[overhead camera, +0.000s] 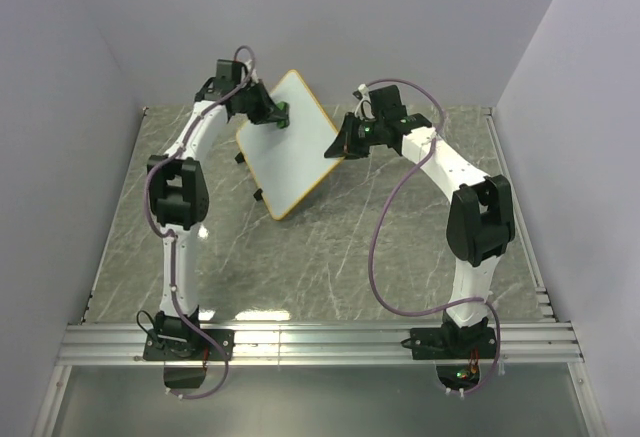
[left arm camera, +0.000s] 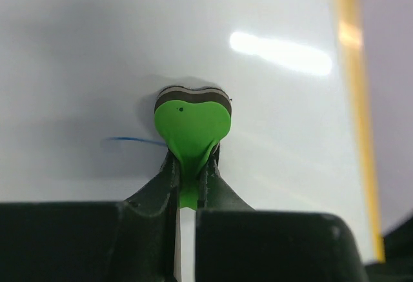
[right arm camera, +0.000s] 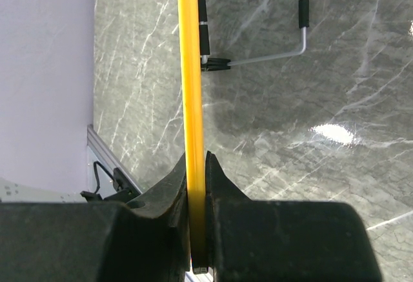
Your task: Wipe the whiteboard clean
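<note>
The whiteboard (overhead camera: 285, 152), white with an orange-tan frame, is tilted up off the table at the back centre. My right gripper (overhead camera: 340, 145) is shut on its right edge; the right wrist view shows the orange frame (right arm camera: 191, 101) edge-on between the fingers. My left gripper (overhead camera: 278, 112) is shut on a green eraser (left arm camera: 192, 124), which is pressed against the white board surface (left arm camera: 77, 69) near its upper left. A short blue mark (left arm camera: 132, 141) shows just left of the eraser.
A grey marble tabletop (overhead camera: 330, 247) lies under the board. The board's wire stand with black feet (right arm camera: 300, 11) hangs behind it. Lilac walls close in the left, back and right. An aluminium rail (overhead camera: 320, 342) runs along the near edge.
</note>
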`<state>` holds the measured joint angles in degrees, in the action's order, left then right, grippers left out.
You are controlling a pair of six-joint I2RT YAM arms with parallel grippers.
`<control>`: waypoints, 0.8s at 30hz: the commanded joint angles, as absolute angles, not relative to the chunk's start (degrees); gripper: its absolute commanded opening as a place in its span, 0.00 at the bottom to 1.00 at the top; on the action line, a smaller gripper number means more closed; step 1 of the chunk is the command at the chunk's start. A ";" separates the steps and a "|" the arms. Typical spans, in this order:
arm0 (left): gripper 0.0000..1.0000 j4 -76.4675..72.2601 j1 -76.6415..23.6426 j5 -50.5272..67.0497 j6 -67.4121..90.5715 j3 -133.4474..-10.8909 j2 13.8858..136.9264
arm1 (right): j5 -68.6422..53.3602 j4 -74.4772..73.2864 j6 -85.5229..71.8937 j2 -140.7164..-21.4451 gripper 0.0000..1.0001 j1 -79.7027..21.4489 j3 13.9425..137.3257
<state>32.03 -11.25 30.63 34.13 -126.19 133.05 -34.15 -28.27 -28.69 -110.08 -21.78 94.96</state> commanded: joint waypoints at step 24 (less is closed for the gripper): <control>0.00 37.54 -16.15 31.29 30.06 -122.35 133.16 | -29.62 -37.53 -22.85 -115.14 0.00 -26.54 98.35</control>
